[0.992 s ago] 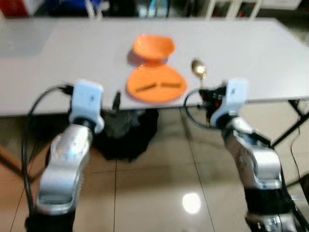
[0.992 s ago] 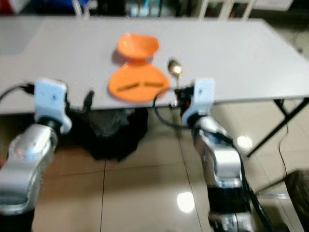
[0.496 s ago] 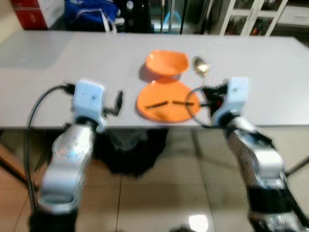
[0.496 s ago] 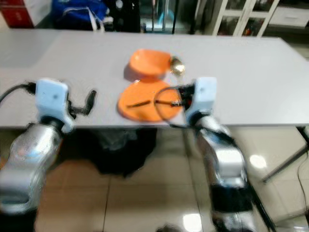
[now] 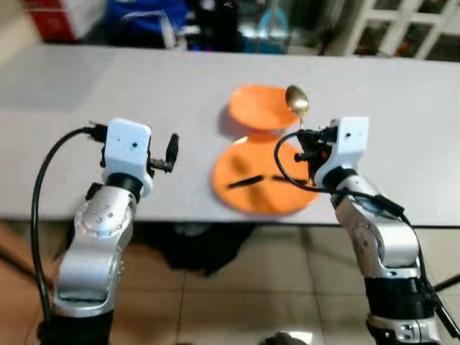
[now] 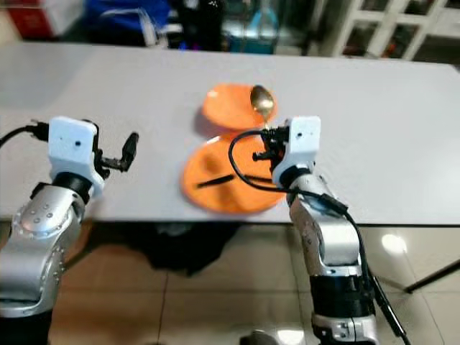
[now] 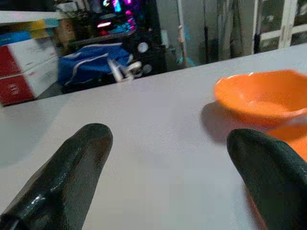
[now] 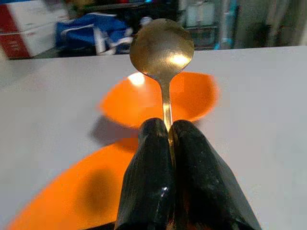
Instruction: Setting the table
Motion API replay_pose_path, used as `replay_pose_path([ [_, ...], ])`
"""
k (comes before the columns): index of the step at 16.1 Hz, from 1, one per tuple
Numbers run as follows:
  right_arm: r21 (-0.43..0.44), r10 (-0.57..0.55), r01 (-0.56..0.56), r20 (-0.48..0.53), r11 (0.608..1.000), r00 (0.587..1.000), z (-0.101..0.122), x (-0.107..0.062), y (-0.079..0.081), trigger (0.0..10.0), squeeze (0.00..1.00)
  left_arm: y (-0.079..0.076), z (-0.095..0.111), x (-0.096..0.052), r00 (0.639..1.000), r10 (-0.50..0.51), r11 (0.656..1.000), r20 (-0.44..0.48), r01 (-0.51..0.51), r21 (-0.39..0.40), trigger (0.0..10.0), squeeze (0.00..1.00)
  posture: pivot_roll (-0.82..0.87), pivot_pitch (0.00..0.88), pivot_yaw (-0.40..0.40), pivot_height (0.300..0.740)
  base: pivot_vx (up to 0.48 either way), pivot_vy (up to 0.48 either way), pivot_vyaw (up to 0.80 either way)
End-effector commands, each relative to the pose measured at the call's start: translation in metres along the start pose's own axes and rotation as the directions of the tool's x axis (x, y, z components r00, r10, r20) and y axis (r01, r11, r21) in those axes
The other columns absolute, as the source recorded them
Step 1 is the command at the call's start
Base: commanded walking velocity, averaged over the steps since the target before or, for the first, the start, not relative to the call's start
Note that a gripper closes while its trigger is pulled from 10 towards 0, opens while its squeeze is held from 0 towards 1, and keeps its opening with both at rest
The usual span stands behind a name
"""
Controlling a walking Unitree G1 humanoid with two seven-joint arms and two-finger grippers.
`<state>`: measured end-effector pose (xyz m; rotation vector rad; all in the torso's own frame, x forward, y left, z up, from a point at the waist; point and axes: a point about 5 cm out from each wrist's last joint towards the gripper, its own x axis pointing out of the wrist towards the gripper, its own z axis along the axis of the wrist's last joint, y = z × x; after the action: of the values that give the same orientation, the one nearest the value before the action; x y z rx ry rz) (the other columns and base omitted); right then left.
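An orange bowl (image 5: 260, 108) stands on the grey table (image 5: 108, 86), and an orange plate (image 5: 251, 192) lies just in front of it, near the front edge. Two thin dark sticks (image 5: 244, 181) lie on the plate. My right gripper (image 8: 168, 125) is shut on the handle of a gold spoon (image 8: 162, 45). It holds the spoon (image 5: 296, 100) about level over the plate's right side, with the spoon's head in front of the bowl's right rim. My left gripper (image 7: 168, 136) is open and empty, over the table to the left of the plate. The bowl (image 7: 256, 98) lies ahead of it.
A dark bag (image 5: 208, 248) lies on the tiled floor under the table's front edge. Behind the table are a blue bag (image 7: 91, 64), red and white boxes (image 7: 26, 62) and white cabinets (image 5: 402, 32). Bare tabletop extends left and right of the dishes.
The camera has come closer to the table. Both grippers, earlier at the front edge, now reach over the tabletop, and the held spoon has moved above the plate.
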<state>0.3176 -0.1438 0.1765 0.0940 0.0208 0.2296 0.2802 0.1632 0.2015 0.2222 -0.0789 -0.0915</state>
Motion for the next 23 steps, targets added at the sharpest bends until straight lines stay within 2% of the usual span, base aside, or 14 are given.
replay_pose_path([
  [1, -0.03, -0.027, 0.028, 0.015, 0.999, 1.0, 0.003, -0.002, -0.007, 10.0, 0.0, -0.003, -0.002, 0.002, 1.0, 0.005, 1.0, -0.02, -0.005, 0.002, 10.0, 0.0, 0.01, 0.063, -0.013, 0.74, 0.0, 0.0, 0.0],
  [3, -0.047, -0.011, 0.012, 0.011, 0.999, 1.0, 0.003, -0.002, -0.004, 10.0, 0.0, -0.002, -0.002, 0.001, 1.0, 0.0, 0.999, -0.021, 0.001, 0.037, 10.0, 0.0, 0.01, 0.065, -0.013, 0.74, 0.0, 0.0, 0.0],
  [9, -0.065, -0.013, 0.013, 0.007, 0.998, 1.0, 0.002, -0.001, -0.003, 10.0, 0.0, -0.002, -0.001, 0.002, 1.0, 0.006, 0.999, -0.018, -0.005, 0.032, 10.0, 0.0, 0.01, 0.064, -0.014, 0.74, 0.0, -0.46, 0.8],
  [12, -0.008, -0.036, 0.035, -0.013, 0.999, 0.999, 0.0, 0.0, -0.003, 10.0, 0.0, -0.002, -0.004, 0.002, 0.999, -0.003, 0.999, -0.033, 0.005, 0.052, 10.0, 0.0, 0.01, 0.065, -0.016, 0.74, 0.0, -0.16, 0.0],
  [13, 0.048, -0.051, 0.054, -0.055, 0.997, 0.997, -0.002, 0.002, -0.001, 10.0, 0.0, -0.005, -0.006, 0.0, 0.998, -0.055, 0.996, -0.03, 0.057, 0.072, 10.0, 0.0, 0.01, 0.064, -0.018, 0.74, 0.0, 0.0, 0.0],
  [15, 0.084, -0.094, 0.104, -0.118, 0.991, 0.989, -0.005, 0.003, -0.004, 10.0, 0.0, -0.009, -0.003, -0.003, 0.993, -0.12, 0.99, -0.009, 0.12, 0.067, 10.0, 0.0, 0.01, 0.066, -0.02, 0.74, 0.0, 0.0, 0.0],
  [17, 0.107, -0.209, 0.233, -0.198, 0.967, 0.958, -0.01, 0.003, -0.017, 10.0, 0.0, -0.016, -0.003, -0.007, 0.976, -0.219, 0.973, -0.005, 0.219, 0.075, 10.0, 0.0, 0.01, 0.065, -0.018, 0.74, 0.0, 0.0, 0.0],
  [19, 0.084, -0.273, 0.295, -0.209, 0.952, 0.939, -0.012, 0.002, -0.026, 10.0, 0.0, -0.02, -0.004, -0.009, 0.96, -0.279, 0.957, -0.004, 0.278, 0.083, 10.0, 0.0, 0.01, 0.067, -0.016, 0.74, 0.0, 0.0, 0.0],
  [22, 0.032, -0.392, 0.418, -0.289, 0.908, 0.873, -0.023, -0.005, -0.044, 10.0, 0.0, -0.029, -0.004, -0.014, 0.916, -0.4, 0.914, -0.001, 0.399, 0.076, 10.0, 0.0, 0.0, 0.067, -0.006, 0.74, 0.0, 0.0, 0.0],
  [23, 0.007, -0.41, 0.438, -0.339, 0.899, 0.847, -0.031, -0.008, -0.046, 10.0, 0.0, -0.036, -0.003, -0.018, 0.88, -0.474, 0.88, 0.013, 0.473, 0.048, 10.0, 0.0, 0.0, 0.068, -0.001, 0.74, 0.0, 0.0, 0.0],
])
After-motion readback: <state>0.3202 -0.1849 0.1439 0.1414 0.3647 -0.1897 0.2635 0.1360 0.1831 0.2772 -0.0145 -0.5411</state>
